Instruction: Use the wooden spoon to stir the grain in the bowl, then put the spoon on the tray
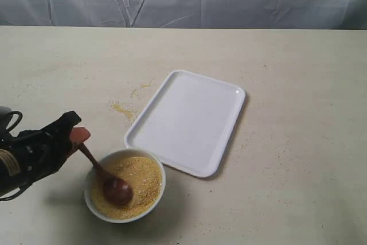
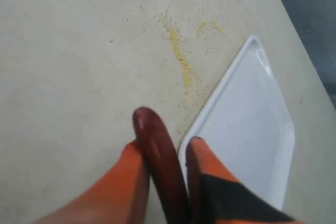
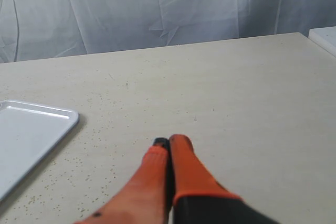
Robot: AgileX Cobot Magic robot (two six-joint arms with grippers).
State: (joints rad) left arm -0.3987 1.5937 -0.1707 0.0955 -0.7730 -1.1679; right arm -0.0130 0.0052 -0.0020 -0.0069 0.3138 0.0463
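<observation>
Two stages, neither finished. Left claw (image 2: 167, 150) is closed about the spoon (image 1: 116, 190) handle. The scoop rests in the grain (image 1: 146, 173), in the bowl (image 1: 163, 185) just below and ahead of that claw. By my judgement, stirring is in hand or about to start. Tray (image 1: 189, 119), near the claw and beyond the bowl, is bare, so placing is outstanding. Stray grains (image 1: 123, 108) lie on the tabletop (image 1: 287, 84) ahead of the claw. Right claw (image 3: 169, 142) is shut, holding nothing, away from the bowl.
</observation>
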